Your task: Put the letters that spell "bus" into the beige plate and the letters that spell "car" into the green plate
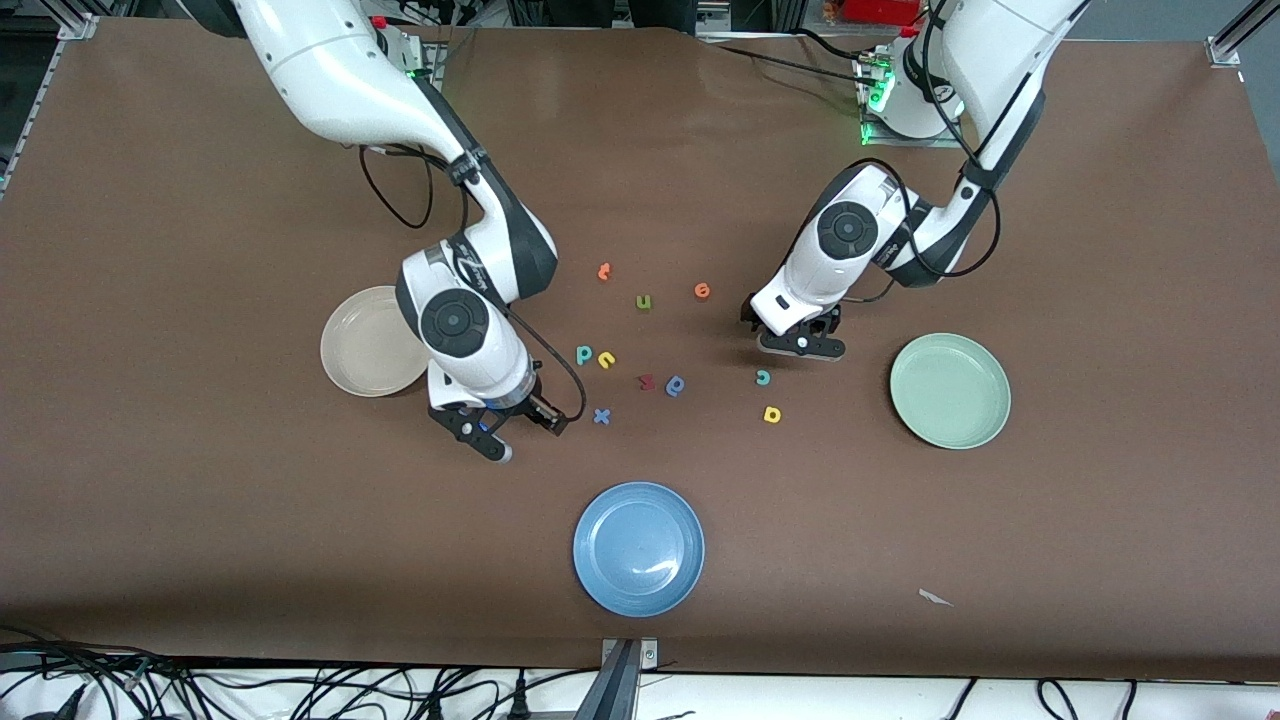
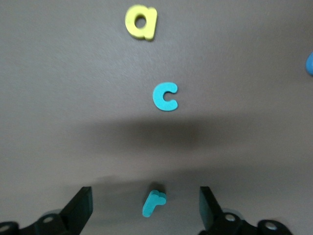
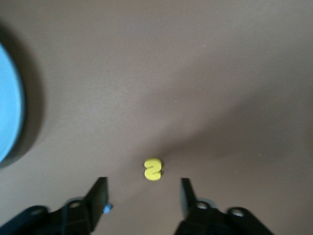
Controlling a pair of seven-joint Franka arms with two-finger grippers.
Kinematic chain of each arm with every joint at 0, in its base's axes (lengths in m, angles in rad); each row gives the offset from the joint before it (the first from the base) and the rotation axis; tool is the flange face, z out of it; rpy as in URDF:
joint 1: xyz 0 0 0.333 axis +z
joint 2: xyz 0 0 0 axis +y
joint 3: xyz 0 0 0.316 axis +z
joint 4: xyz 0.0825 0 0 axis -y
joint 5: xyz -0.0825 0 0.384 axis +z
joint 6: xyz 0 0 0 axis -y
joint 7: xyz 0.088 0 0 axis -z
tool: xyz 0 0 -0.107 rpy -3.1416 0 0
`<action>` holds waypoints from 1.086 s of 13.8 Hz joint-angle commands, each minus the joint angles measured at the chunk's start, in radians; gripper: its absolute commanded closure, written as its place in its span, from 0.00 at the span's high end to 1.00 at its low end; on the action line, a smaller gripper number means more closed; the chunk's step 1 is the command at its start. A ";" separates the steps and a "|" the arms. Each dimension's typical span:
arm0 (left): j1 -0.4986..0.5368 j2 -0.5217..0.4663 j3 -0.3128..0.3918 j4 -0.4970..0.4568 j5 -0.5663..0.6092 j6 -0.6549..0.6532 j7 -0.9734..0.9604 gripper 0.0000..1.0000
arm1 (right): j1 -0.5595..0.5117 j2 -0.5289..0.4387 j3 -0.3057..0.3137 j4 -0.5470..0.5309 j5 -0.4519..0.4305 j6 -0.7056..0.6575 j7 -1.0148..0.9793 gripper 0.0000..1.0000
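Three plates are counted: beige plate (image 1: 372,342), green plate (image 1: 949,390) and blue plate (image 1: 638,548), all without letters. The left gripper (image 2: 145,208) is spread wide above the teal "r" (image 2: 153,202); teal "c" (image 2: 165,96) and yellow "a" (image 2: 141,22) lie beside it. The right gripper (image 3: 143,199) is parted above the yellow "s" (image 3: 153,169), untouched.

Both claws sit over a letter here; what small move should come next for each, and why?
Probably lower further: the left claw is still above the teal r, the right claw the yellow s, fingers apart, and both the beige plate and green plate are empty.
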 commanded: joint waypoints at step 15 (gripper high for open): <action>-0.032 0.038 0.000 -0.008 0.040 -0.029 -0.031 0.37 | 0.036 0.130 -0.009 0.038 -0.077 0.096 0.014 0.37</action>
